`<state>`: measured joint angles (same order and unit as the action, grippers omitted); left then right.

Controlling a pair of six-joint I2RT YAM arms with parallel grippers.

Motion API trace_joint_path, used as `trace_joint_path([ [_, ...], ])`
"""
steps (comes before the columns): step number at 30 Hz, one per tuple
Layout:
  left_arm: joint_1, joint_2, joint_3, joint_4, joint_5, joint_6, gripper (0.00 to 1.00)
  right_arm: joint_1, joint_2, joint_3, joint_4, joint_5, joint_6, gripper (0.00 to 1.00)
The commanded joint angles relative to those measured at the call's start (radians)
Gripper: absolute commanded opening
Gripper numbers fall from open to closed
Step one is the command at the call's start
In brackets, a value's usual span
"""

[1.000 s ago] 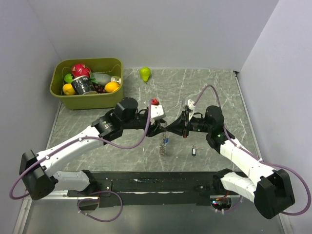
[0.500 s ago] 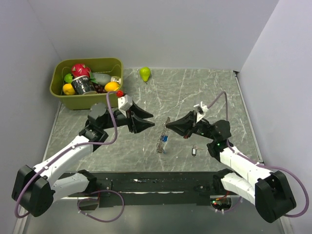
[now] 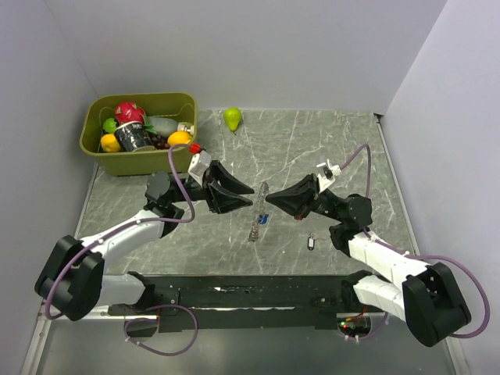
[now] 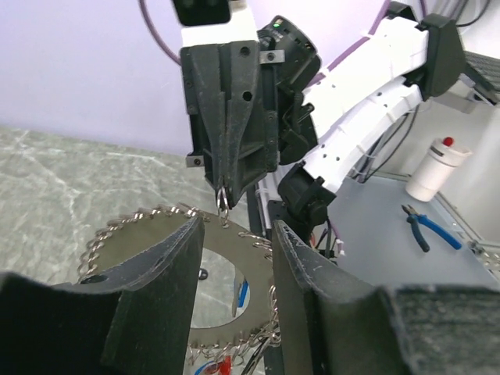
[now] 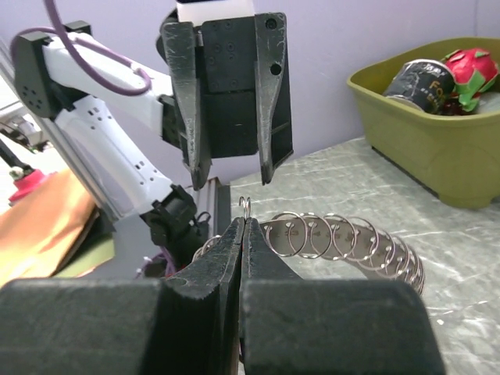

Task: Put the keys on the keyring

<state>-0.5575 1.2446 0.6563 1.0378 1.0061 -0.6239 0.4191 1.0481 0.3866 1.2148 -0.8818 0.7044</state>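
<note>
While left claw (image 3: 250, 197) half-open, right claw (image 5: 243, 228) tight on keyring (image 5: 337, 235)

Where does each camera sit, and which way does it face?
Top external: above and behind the bases, looking down on the table; both arms show.
Left wrist: faces the right gripper across the keyring; own open fingers below.
Right wrist: faces the left gripper; own fingers shut on the keyring.
Shared: both wrist views show the keyring.

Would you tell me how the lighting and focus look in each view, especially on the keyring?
Top view: even soft light, faint shadows, keyring tiny and hard to resolve. Left wrist view: left fingers dark and soft up close, keyring clearer. Right wrist view: right fingers blurred, keyring loops glinting.
</note>
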Motion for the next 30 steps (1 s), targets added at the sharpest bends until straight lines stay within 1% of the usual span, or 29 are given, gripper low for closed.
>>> trace_joint_path([
  [1,-0.001,0.041,0.006,0.215,0.058,-0.106,0.45,0.001,0.007,0.011,0.273,0.009,0.049,0.0],
  [5,-0.021,0.078,0.034,0.216,0.068,-0.114,0.43,0.0,0.023,0.017,0.287,0.006,0.066,0.0],
  [10,-0.053,0.096,0.066,0.091,0.045,-0.017,0.4,0.0,0.041,0.018,0.313,0.003,0.084,0.0],
  [17,-0.059,0.113,0.08,0.056,0.04,0.012,0.34,-0.002,0.033,0.017,0.305,-0.002,0.079,0.0],
  [23,-0.059,0.104,0.082,0.008,0.014,0.05,0.32,-0.003,0.015,0.018,0.284,-0.003,0.069,0.0],
  [25,-0.058,0.092,0.072,-0.008,-0.012,0.061,0.33,-0.002,0.01,0.015,0.279,-0.005,0.069,0.0],
  [28,-0.058,0.044,0.055,-0.082,-0.05,0.116,0.38,-0.003,0.001,0.014,0.272,-0.003,0.063,0.0],
  [30,-0.058,0.003,0.046,-0.125,-0.092,0.171,0.39,-0.003,-0.005,0.011,0.262,-0.002,0.06,0.0],
])
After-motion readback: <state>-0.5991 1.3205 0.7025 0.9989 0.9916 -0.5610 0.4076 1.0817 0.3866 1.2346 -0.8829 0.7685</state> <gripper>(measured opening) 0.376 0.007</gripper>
